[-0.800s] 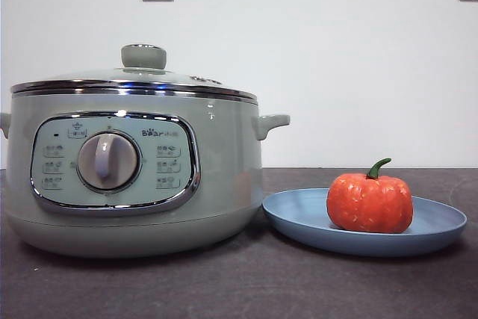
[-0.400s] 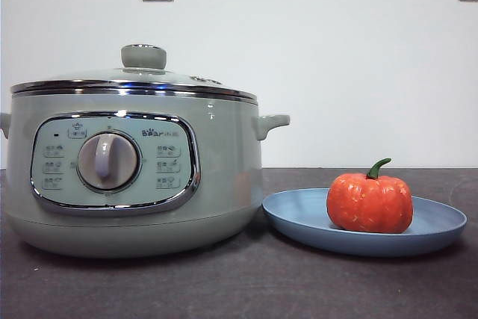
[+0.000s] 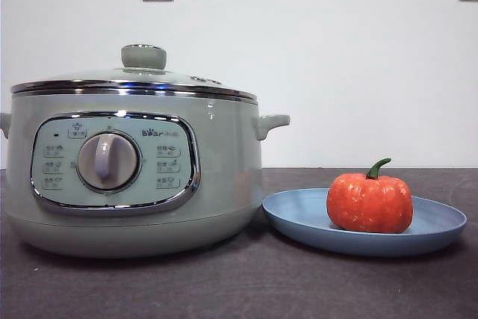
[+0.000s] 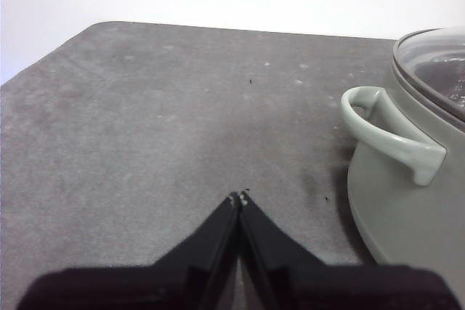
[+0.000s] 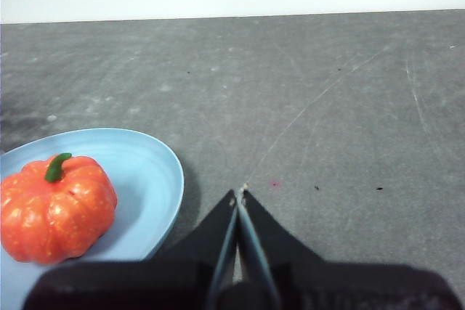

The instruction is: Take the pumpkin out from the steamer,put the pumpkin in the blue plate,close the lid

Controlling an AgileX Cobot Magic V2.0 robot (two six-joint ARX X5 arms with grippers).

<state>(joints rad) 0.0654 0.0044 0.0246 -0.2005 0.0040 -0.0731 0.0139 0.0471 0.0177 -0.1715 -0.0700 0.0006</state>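
Pumpkin (image 3: 370, 203) on blue plate (image 3: 299, 218), dark grey table (image 3: 239, 289), white wall

Sage-green steamer (image 3: 134, 177) fills the frame's left, its glass lid (image 3: 134, 80) seated shut. Lower right, the orange pumpkin (image 3: 370, 202) sits upright in the blue plate (image 3: 299, 218).

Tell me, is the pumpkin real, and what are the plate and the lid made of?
The pumpkin looks like a toy, probably painted plastic or foam: glossy, blotchy orange skin. The blue plate seems matte plastic, evenly coloured with no shine. The lid looks like clear glass with a shiny metal rim, on the steamer.
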